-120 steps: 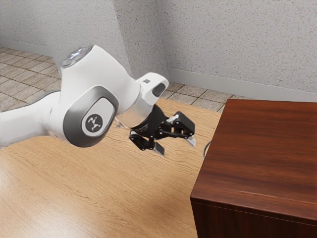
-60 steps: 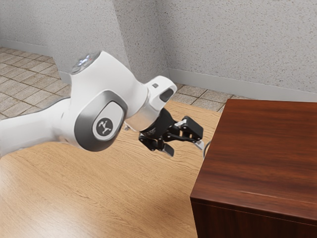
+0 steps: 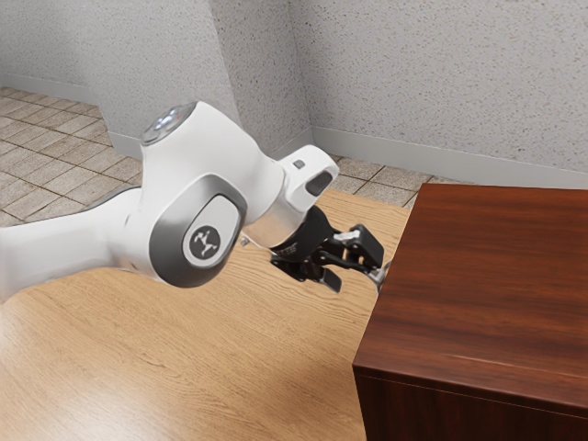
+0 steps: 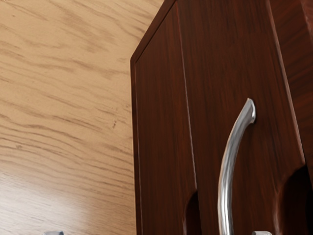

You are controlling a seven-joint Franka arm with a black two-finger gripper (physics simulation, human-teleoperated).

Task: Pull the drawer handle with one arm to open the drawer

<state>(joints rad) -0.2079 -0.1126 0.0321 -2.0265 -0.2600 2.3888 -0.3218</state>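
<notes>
One handle [image 4: 229,171]: curved metal bar on the cabinet [image 3: 487,276] front, stiff, probably slick; grab mid-bar.
Gripper [image 3: 356,276]: jaws apart, right at the cabinet's front edge.
Drawer [image 4: 215,73]: looks shut; guessing a light slide.

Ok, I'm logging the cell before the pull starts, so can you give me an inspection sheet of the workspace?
Surface: light wooden table.
Job's things: dark wooden cabinet at the exterior view's right; curved metal handle on its front; no drawer stands out from it yet.
Clutter: nothing seen.
End effector: black end effector, open, at the cabinet's front edge; in the wrist view the handle lies between the fingertips, not clamped.
Cables: nothing seen.
Surroundings: grey speckled wall, tiled floor.
</notes>
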